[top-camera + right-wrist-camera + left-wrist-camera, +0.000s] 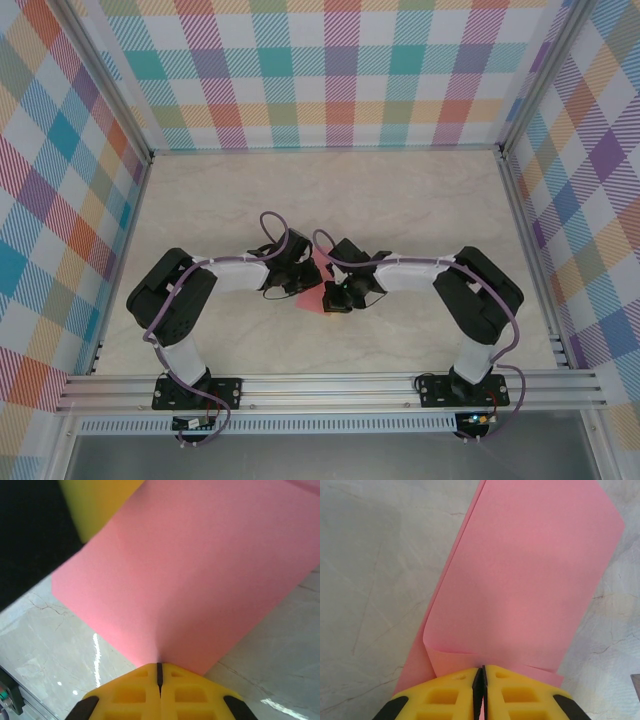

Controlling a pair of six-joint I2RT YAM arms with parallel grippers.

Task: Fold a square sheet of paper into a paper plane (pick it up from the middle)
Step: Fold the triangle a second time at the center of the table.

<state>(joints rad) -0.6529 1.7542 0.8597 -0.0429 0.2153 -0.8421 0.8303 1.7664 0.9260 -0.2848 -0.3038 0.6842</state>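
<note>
Two yellow-fingered grippers, the left (481, 674) slightly open and the right (159, 669) clenched shut, are each at an edge of the folded salmon-pink paper sheet (520, 580) over the pale marbled tabletop (400, 200) (plaid walls (340, 70) around); seen from overhead, the wrists hide most of it.

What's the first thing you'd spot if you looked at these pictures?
The folded pink paper jumps out, sitting mid-way across the pale table. Up close, the yellow left pincer is slightly open at the paper and the yellow right pincer is shut tight on an edge of it. All around stand bright checked walls.
</note>
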